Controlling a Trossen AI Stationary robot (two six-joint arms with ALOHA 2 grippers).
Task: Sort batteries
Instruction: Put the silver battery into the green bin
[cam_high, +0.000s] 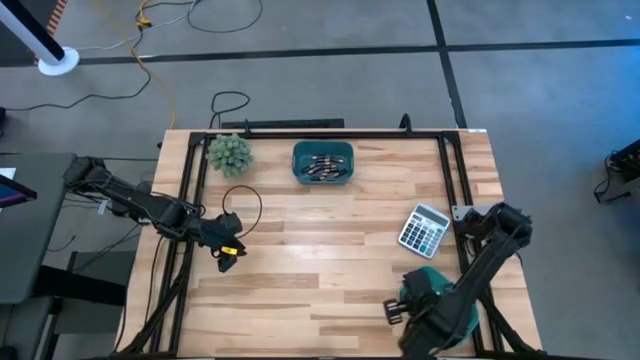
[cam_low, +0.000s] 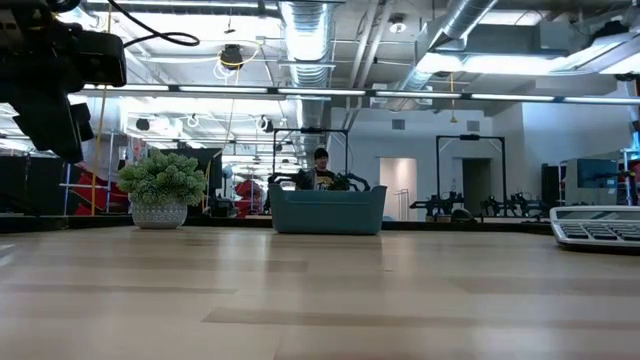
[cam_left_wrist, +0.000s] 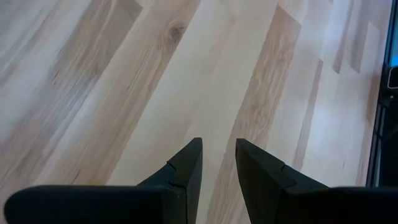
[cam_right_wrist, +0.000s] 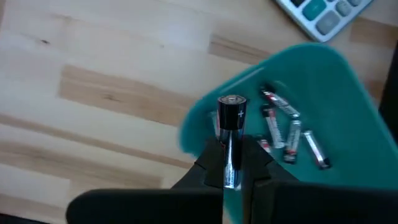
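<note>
- The left gripper hovered over bare wood at the table's left side, jaws parted with nothing between them; it only needed to wait clear of the work.
- A small potted plant stood at the far left, apart from the sorting.
- The far teal bin sat at the far middle of the table and held the unsorted batteries, a jumbled pile of dark and silvery cells.
- The right gripper was clamped on one battery, dark with a silver cap, held upright just above the near teal bin at the near right.
- Judged from that pose, the step in hand was dropping this cell in with the sorted batteries lying there.
- To do it well, the cell should be centred over the bin's floor, not its rim, lowered close, then let go by a gentle parting of the jaws so it did not bounce out.
- The calculator lay just beyond that bin and should be kept clear of.
- From overhead the right arm covered most of the near bin, so its contents showed only from the wrist.
- Cell sizes and markings were too small to tell apart.
- The table-level view showed neither the near bin nor the right gripper.
</note>
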